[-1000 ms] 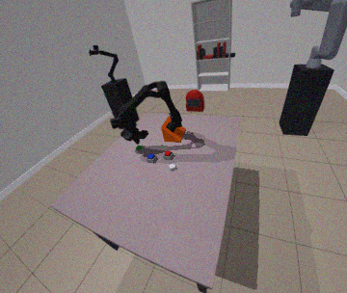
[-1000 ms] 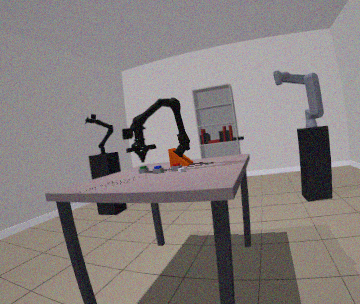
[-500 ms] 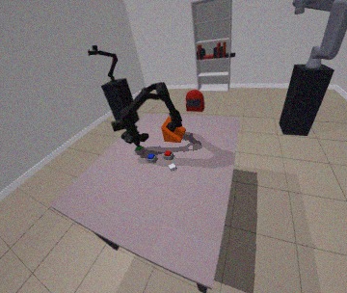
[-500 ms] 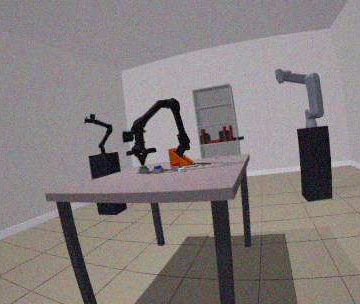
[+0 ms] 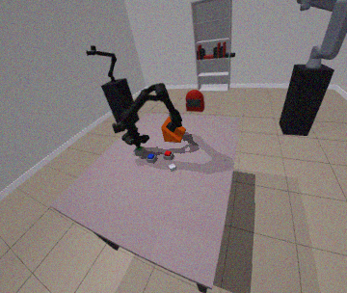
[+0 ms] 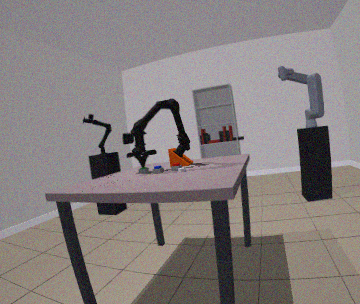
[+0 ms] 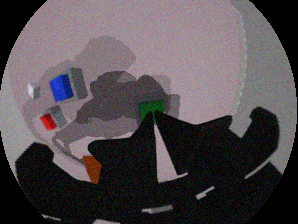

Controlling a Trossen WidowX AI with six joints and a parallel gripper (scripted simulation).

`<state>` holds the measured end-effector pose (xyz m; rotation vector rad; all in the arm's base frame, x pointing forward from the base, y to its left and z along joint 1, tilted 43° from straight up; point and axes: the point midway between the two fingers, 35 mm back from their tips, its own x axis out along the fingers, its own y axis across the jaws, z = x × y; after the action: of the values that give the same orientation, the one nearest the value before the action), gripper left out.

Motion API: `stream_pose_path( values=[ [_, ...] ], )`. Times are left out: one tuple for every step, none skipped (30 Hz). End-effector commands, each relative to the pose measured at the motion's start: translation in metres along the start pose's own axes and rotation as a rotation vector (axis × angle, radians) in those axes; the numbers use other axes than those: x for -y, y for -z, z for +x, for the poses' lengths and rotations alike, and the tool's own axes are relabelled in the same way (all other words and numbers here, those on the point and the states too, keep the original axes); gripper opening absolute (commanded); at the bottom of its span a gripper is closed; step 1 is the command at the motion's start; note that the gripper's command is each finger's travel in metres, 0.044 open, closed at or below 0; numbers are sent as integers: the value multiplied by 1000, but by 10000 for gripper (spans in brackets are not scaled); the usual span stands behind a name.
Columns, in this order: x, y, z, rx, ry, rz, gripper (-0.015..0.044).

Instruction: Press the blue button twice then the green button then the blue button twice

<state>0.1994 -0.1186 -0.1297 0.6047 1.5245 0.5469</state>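
Wrist view shows the clenched, empty gripper (image 7: 157,129) tip at the green button (image 7: 152,107); pink table (image 5: 138,217), tiled floor.

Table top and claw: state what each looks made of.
Table top: a matte pinkish-lilac slab, perhaps painted board or laminate; it shows no gloss or grain. Claw: matte black, probably plastic or coated metal; there are no highlights on it.

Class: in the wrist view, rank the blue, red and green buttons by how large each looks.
1. blue button
2. green button, partly hidden by the shut gripper
3. red button
The camera's nearness differs, so true sizes may well match.
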Motion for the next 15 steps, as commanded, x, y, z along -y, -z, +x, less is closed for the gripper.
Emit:
stream_pose_path(
  values=[
    [0,0,1,0,-3,6,20],
    [0,0,1,0,-3,6,20],
    [0,0,1,0,-3,6,20],
    [0,0,1,0,-3,6,20],
    [0,0,1,0,-3,6,20],
    [0,0,1,0,-3,6,20],
    [0,0,1,0,-3,6,20],
    [0,0,1,0,-3,6,20],
    [0,0,1,0,-3,6,20],
    [0,0,-2,0,-1,1,20],
    [0,0,-10,0,-1,2,20],
    [0,0,-22,0,-1,5,20],
    [0,0,-30,0,-2,6,20],
    [0,0,-33,0,-2,7,20],
    [0,0,-33,0,-2,7,20]
  ],
)
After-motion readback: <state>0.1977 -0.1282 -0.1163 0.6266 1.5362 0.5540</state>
